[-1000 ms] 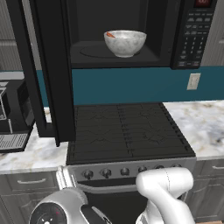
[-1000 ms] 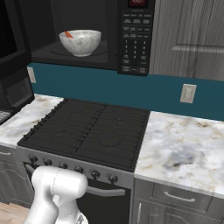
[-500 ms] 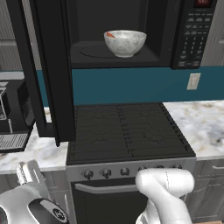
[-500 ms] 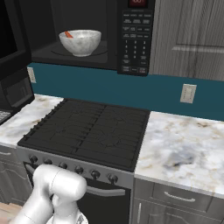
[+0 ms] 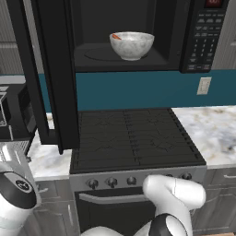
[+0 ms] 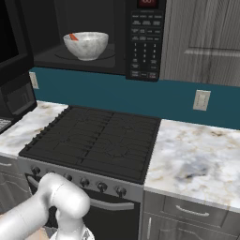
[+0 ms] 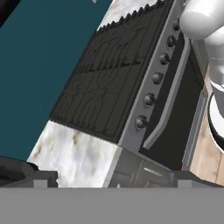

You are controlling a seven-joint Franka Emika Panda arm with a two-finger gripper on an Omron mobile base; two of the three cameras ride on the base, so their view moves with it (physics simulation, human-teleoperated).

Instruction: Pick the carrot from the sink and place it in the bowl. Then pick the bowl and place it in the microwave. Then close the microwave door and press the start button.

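The marbled bowl stands inside the open microwave, on its floor. The orange carrot lies in the bowl, its tip showing over the rim. The microwave door hangs wide open at the left. The keypad panel is to the right of the cavity. My gripper is open and holds nothing; it is low at the front left of the stove, far below the microwave. The white hand sits at the lower left. The sink is out of view.
A black gas cooktop lies under the microwave, with knobs and an oven handle on its front. Marble counter runs to the right. A dark appliance stands on the left counter.
The hand has swung left across the stove front, from the bottom centre to the far lower left of the left base view. Bowl, carrot and door have not moved.
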